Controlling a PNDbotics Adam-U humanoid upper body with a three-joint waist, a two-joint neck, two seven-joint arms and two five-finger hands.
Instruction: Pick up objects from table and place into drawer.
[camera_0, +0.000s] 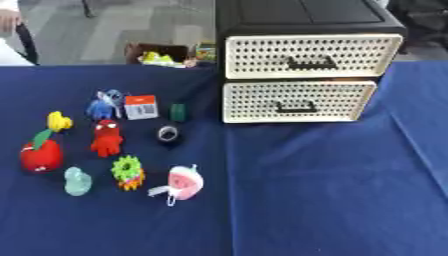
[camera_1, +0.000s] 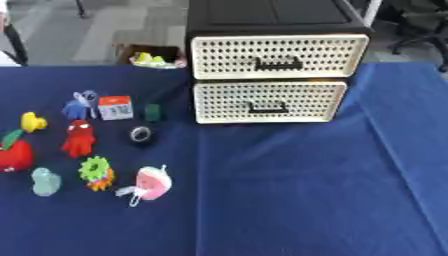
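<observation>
Neither of my hands shows in either view, so I cannot tell whether they are open or closed. Before me on the blue tablecloth (camera_0: 306, 190) stands the drawer unit (camera_0: 302, 65), black-topped, with two cream perforated drawers, the upper drawer (camera_0: 311, 56) and the lower drawer (camera_0: 296, 101), both pushed in. The objects lie in a cluster to my left, well apart from the drawers: a red apple toy (camera_0: 40, 155), a yellow duck (camera_0: 59, 121), a red figure (camera_0: 107, 138), a blue figure (camera_0: 104, 104), a white-and-orange box (camera_0: 141, 107), a small green block (camera_0: 178, 112), a dark round thing (camera_0: 168, 134) (too blurred to name), a pale teal toy (camera_0: 77, 181), a green-and-orange gear (camera_0: 128, 172) and a pink-and-white toy (camera_0: 184, 182).
</observation>
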